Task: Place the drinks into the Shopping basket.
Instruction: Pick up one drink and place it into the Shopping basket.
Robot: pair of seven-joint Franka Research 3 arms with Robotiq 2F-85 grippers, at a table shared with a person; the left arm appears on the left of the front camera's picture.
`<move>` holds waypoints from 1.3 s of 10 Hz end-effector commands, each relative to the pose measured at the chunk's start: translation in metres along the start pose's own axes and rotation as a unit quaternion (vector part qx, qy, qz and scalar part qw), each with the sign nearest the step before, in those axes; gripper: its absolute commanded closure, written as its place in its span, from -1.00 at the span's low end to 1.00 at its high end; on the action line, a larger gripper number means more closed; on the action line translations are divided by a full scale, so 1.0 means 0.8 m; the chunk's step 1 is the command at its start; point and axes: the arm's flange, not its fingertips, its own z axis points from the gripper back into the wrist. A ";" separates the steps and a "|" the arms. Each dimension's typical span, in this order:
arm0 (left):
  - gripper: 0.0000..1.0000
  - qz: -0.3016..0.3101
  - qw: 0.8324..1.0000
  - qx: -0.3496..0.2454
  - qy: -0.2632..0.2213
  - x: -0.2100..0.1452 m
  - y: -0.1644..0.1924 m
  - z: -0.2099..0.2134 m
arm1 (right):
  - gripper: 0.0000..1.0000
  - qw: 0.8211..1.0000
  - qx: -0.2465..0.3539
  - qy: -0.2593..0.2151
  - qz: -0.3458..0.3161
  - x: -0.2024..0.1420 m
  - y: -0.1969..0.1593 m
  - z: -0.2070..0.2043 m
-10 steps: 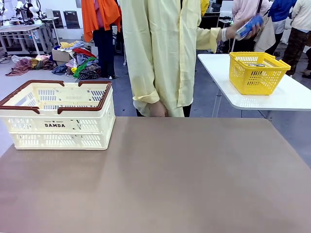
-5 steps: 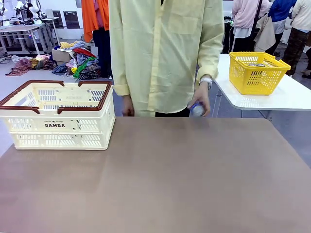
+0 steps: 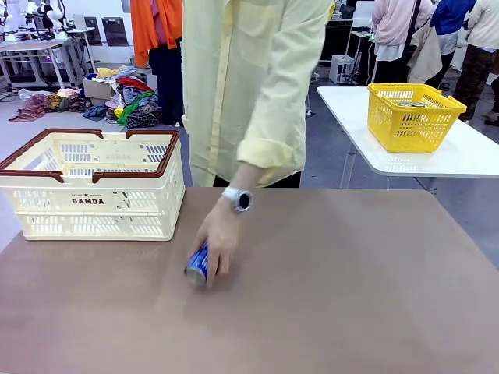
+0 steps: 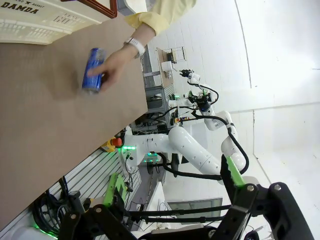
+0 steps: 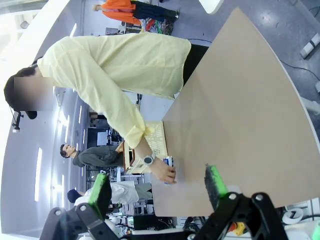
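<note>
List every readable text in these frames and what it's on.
"DAMDA": on the side wall of the basket, also legible in the left wrist view.
Small line above "DAMDA": too small to read.
Lettering on the can: blurred and partly under the hand, unreadable.
Yellow basket: no text visible.

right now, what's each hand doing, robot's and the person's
Left hand: open, empty.
Right hand: open, empty.
Person's hand: holding the blue can.
</note>
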 end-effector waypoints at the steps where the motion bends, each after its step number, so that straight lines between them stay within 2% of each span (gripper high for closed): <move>1: -1.00 -0.008 1.000 -0.004 0.005 -0.004 0.002 0.000 | -1.00 1.000 0.014 -0.009 0.013 0.000 0.002 0.003; 11: -1.00 -0.008 1.000 -0.004 0.005 -0.004 0.002 0.000 | -1.00 1.000 0.014 -0.009 0.013 0.000 0.002 0.003; 12: -1.00 0.000 1.000 0.000 0.000 0.000 0.000 0.000 | -1.00 1.000 0.014 -0.009 0.013 0.000 0.002 0.003; 13: -1.00 0.044 0.998 0.045 -0.008 0.002 -0.033 -0.034 | -1.00 1.000 0.014 -0.009 0.013 0.000 0.002 0.003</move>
